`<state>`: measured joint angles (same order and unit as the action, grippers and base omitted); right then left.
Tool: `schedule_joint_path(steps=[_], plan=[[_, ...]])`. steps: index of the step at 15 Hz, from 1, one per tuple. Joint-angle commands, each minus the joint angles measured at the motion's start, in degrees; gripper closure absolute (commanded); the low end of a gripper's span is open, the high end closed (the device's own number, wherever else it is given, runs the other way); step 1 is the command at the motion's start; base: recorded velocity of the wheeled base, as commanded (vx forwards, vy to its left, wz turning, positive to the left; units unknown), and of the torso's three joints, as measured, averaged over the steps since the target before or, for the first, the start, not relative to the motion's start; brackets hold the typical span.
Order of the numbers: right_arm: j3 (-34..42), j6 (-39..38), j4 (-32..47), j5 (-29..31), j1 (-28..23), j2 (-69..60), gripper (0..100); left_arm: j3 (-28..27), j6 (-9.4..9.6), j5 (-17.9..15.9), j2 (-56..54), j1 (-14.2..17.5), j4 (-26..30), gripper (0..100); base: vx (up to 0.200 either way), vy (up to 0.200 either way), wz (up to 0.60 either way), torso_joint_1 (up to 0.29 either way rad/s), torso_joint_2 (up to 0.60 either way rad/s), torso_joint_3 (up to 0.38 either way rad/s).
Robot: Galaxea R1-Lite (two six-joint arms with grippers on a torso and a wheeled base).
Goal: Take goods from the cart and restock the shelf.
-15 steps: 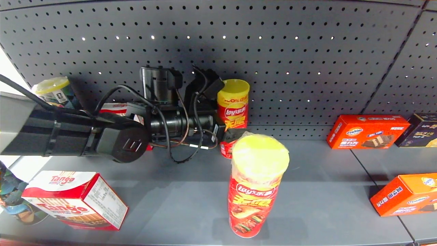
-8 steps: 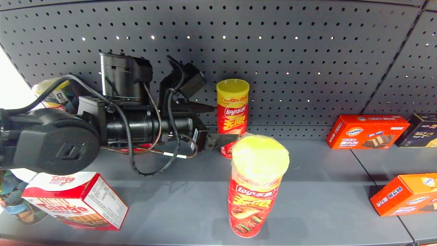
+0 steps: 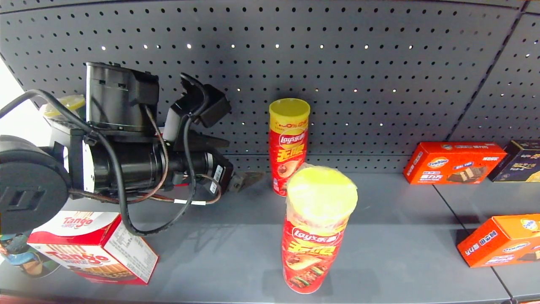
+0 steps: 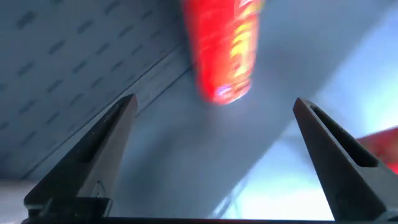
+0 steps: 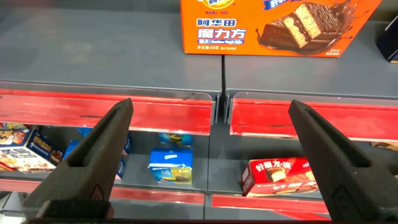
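Two red chips cans with yellow lids stand on the grey shelf [image 3: 400,236]. One can [image 3: 289,145] is at the back by the pegboard, the other [image 3: 316,228] nearer the front edge. My left gripper [image 3: 244,158] hangs open a little to the left of the back can, apart from it, with nothing between its fingers. In the left wrist view the back can [image 4: 227,50] stands beyond the open left gripper [image 4: 214,104]. My right gripper [image 5: 211,107] is open and empty, facing the shelf's red front strips [image 5: 155,115] below an orange box [image 5: 267,25].
A red and white wafer box [image 3: 93,249] lies at the front left under my left arm. Orange boxes [image 3: 453,162] [image 3: 500,240] and a dark box [image 3: 523,160] occupy the right side. A lidded tub [image 3: 67,107] stands at the back left. Lower-shelf goods [image 5: 171,165] sit below.
My left arm has drawn back to the left, away from the back chips can. The can stays upright by the pegboard.
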<state>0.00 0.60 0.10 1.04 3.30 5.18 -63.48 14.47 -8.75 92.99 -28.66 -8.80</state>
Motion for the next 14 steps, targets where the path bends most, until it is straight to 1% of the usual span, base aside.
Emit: schedule_joint_path(steps=[1, 2, 4, 6, 9, 14], plan=[[0.0, 0.0, 0.0, 0.0, 0.0, 0.1, 0, -1.8, 0.12, 1.7, 0.4, -0.3, 2.0, 0, 0.000, 0.000, 0.00, 0.000, 0.00, 0.000], [0.0, 0.0, 0.0, 0.0, 0.0, 0.1, 0, -3.8, 0.65, 4.4, 1.9, -0.7, 4.2, 0, 0.000, 0.000, 0.00, 0.000, 0.00, 0.000], [0.0, 0.0, 0.0, 0.0, 0.0, 0.1, 0, -6.9, 2.14, 9.4, 5.0, -1.1, 5.5, 0, 0.000, 0.000, 0.00, 0.000, 0.00, 0.000], [0.0, 0.0, 0.0, 0.0, 0.0, 0.1, 0, -9.1, 2.32, 11.5, 7.6, -1.3, 5.5, 0, 0.000, 0.000, 0.00, 0.000, 0.00, 0.000], [0.0, -0.1, 0.0, 0.0, 0.0, 0.1, 0, -10.2, 2.23, 11.8, 10.1, -1.9, 5.4, 0, 0.000, 0.000, 0.00, 0.000, 0.00, 0.000], [0.0, 0.0, 0.0, 0.0, 0.0, 0.1, 0, -12.9, 2.23, 13.0, 13.4, -1.6, 4.9, 0, 0.000, 0.000, 0.00, 0.000, 0.00, 0.000]])
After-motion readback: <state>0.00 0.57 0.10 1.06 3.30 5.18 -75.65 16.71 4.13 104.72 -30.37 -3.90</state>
